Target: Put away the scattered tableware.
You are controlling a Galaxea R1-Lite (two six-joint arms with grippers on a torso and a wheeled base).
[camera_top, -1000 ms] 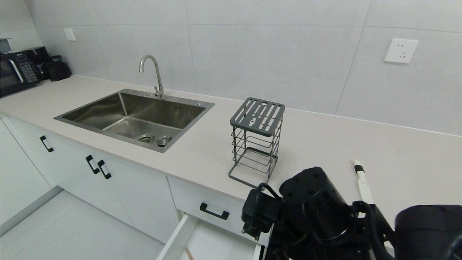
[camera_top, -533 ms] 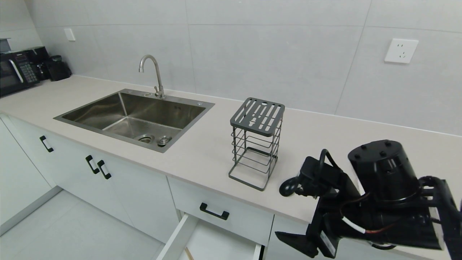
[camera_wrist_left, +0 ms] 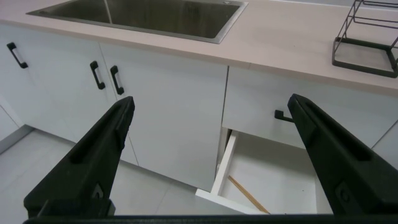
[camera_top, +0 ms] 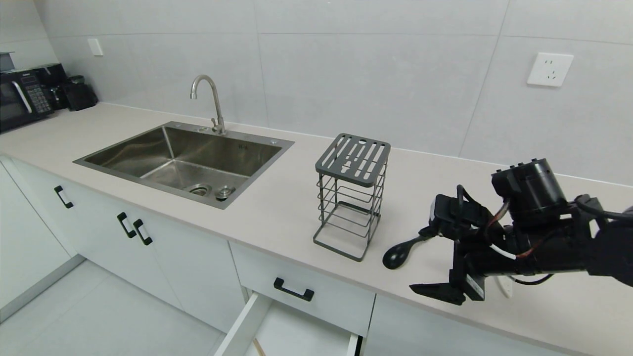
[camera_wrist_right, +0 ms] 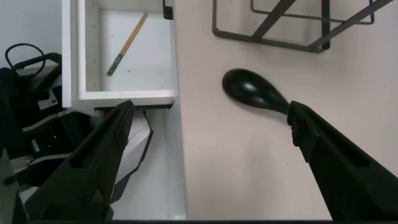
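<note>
One black spoon (camera_top: 395,255) lies flat on the counter (camera_top: 277,207) near its front edge, just beside the wire rack (camera_top: 351,193), handle end hidden under the R arm. R gripper (camera_wrist_right: 208,112) hangs over it w/ jaws spread wide, gripping nothing. L gripper (camera_wrist_left: 211,102) is likewise wide apart and empty, facing the open drawer (camera_wrist_left: 267,180).

Spoon (camera_top: 395,255) on counter (camera_top: 277,207), right of wire rack (camera_top: 351,195)

Black spoon (camera_top: 395,255): lying flat on the counter (camera_top: 277,207) near its front edge, bowl just beside the wire rack's (camera_top: 352,193) base, handle angled away from the rack. A thin wooden stick, apparently a chopstick (camera_wrist_right: 127,43), lies loose in the open drawer (camera_wrist_right: 124,98) below.
</note>
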